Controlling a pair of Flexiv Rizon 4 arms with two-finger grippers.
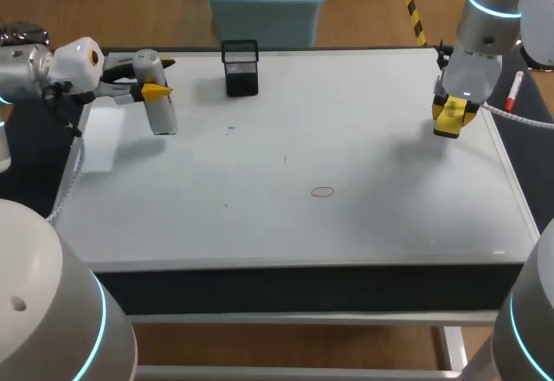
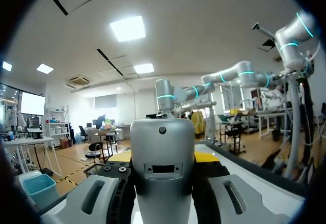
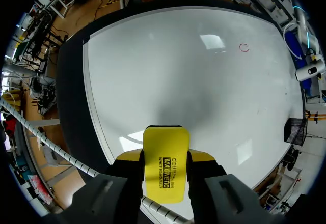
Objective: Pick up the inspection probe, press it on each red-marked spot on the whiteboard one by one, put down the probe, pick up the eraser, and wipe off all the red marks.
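Note:
The grey inspection probe [image 1: 161,108] is held over the whiteboard's far left corner, with my left gripper [image 1: 157,92] shut on it from both sides. In the left wrist view the probe [image 2: 163,173] stands upright between the fingers [image 2: 94,198]. My right gripper [image 1: 453,114] hangs over the whiteboard's [image 1: 286,156] right side, shut on the yellow eraser [image 1: 450,121]. The eraser [image 3: 164,163] is clamped between the right fingers [image 3: 214,180], slightly above the board. A single small red circle [image 1: 322,192] is drawn near the board's middle front, and this red circle [image 3: 245,47] lies nearer to me than the right gripper and to its left.
A black mesh pen holder [image 1: 241,67] stands at the board's back edge, left of centre. A red-and-white marker [image 1: 512,91] lies on the dark strip right of the board. A patch of reflected light shows at the left edge.

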